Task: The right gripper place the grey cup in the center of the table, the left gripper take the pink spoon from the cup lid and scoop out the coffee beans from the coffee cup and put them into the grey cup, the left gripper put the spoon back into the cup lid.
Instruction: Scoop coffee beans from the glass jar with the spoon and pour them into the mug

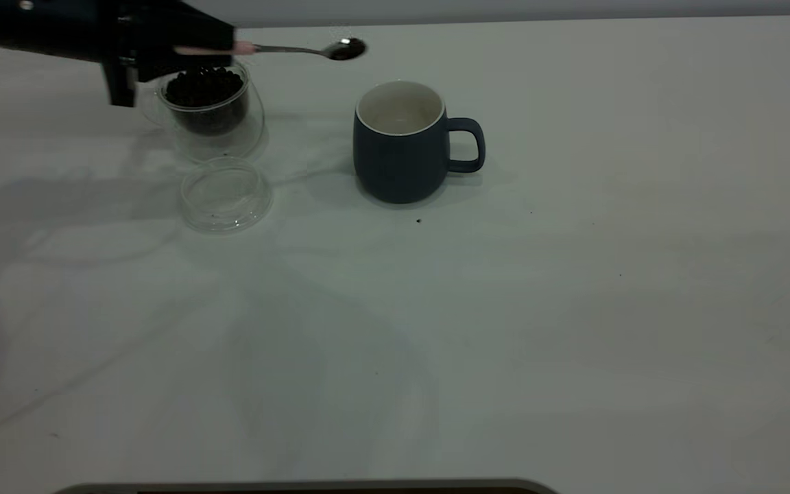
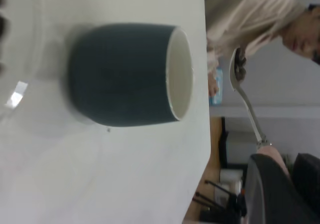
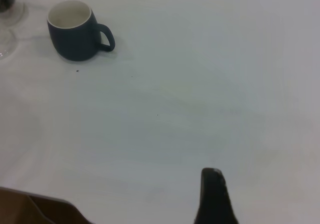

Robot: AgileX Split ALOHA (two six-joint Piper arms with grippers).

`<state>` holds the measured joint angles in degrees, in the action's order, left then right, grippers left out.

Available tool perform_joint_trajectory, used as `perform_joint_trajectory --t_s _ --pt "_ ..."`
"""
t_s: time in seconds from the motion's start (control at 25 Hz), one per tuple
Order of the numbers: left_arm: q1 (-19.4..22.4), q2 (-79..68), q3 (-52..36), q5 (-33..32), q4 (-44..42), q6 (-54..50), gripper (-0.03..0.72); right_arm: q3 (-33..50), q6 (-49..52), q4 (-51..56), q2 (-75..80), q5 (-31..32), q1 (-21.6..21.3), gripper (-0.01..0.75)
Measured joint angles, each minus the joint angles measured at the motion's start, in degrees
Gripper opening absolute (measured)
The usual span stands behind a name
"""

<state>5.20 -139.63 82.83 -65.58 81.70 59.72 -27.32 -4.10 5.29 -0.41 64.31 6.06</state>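
Observation:
My left gripper (image 1: 220, 48) is at the far left, above the glass coffee cup (image 1: 210, 103) full of dark beans. It is shut on the pink handle of the spoon (image 1: 313, 49) and holds it level in the air. The spoon's bowl (image 1: 345, 49) carries a few dark beans and hangs just behind and left of the grey cup (image 1: 402, 140). In the left wrist view the spoon (image 2: 243, 93) sits past the rim of the grey cup (image 2: 125, 73). The clear cup lid (image 1: 225, 193) lies empty in front of the coffee cup. My right gripper (image 3: 214, 199) hovers over bare table, far from the grey cup (image 3: 75, 31).
The grey cup's handle (image 1: 469, 144) points right. A few stray specks lie on the white table (image 1: 505, 309) in front of the cup. A person sits beyond the table's far edge in the left wrist view (image 2: 260, 18).

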Motion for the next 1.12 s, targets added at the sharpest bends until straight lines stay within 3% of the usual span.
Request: perform_joint_trajectory --t_s 0.44,1.12 --pt "-7.2 -1.67 0.0 8.59 3.44 6.25 0.122 0.0 0.0 0.0 0.0 0.0 0.0 0.551" --pt "-7.96 -1.67 0.0 10.14 4.77 24.6 0.122 0.0 0.0 0.0 0.0 0.0 0.0 0.551"
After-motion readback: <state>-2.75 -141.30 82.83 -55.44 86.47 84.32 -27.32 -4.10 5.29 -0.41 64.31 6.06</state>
